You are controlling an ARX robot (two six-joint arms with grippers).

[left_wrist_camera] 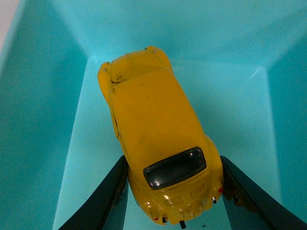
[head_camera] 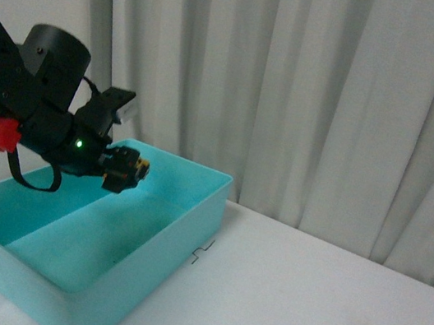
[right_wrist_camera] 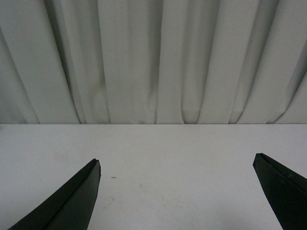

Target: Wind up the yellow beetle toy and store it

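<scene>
A white table carries a teal bin at its eight o'clock. Above the bin's twelve o'clock end, the left gripper clamps the yellow beetle toy; the right gripper gapes wide over the table.

I saw front view dim, soft, grainy; light even, shadows on tabletop faint. Left arm read as near-black mass, detail lost; green LED blown out. Left wrist view brightest: yellow beetle toy crisp, small glints at its rear, teal bin walls darker than floor. Right wrist view flat, grey; curtain folds softly shaded, fingers of right end effector black silhouettes.
</scene>
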